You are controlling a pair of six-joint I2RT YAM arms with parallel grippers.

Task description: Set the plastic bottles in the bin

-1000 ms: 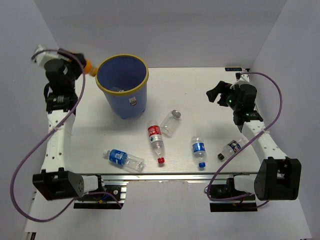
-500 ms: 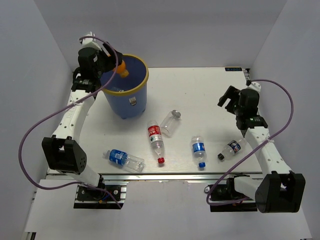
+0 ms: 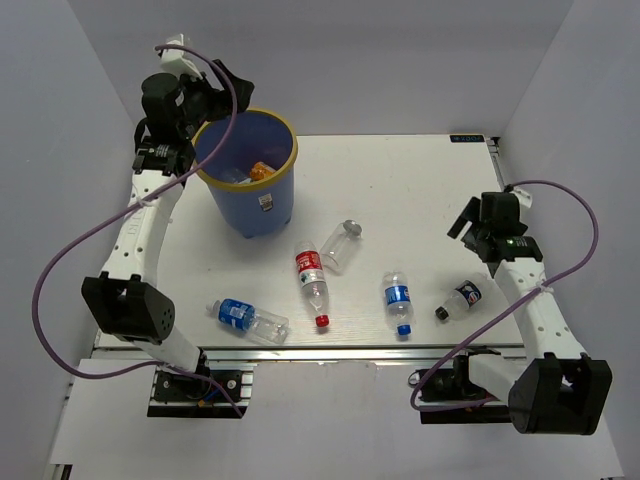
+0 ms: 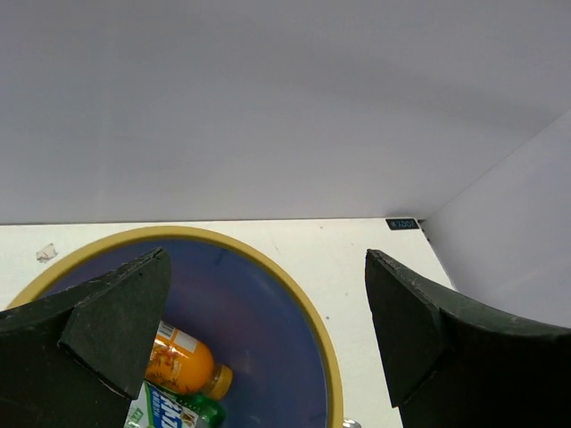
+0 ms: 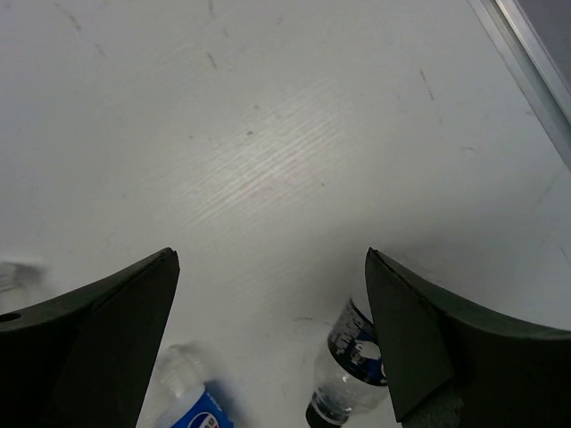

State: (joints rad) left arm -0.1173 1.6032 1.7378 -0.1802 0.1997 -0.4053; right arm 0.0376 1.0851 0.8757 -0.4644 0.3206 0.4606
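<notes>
Five plastic bottles lie on the table; both grippers are empty.

From the nearest blue-label bottle onward, they lie on their sides and look light, thin-walled and smooth. I think they roll and dent easily, so a hold across the middle of the body seems best. The right gripper hangs near the black-label bottle, jaws wide apart, touching nothing. Farther away, the left gripper hovers over the bin, jaws spread and holding nothing; an orange bottle lies inside.
</notes>
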